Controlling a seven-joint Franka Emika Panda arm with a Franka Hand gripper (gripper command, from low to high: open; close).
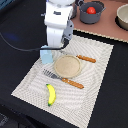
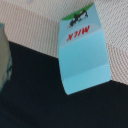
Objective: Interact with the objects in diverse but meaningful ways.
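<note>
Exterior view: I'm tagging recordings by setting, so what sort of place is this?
Probably a tabletop play-kitchen setup for robot practice, not a real kitchen. A placemat holds a plate, fork and toy banana; a tomato sits in a pot, and a milk carton lies under the gripper.

Even, fairly bright light falls from above, leaving only soft, short shadows beside the banana (image 1: 50,94) and under the arm, while both small pictures are coarse and soft, the wrist view's milk carton (image 2: 82,55) blurred at its edges.
</note>
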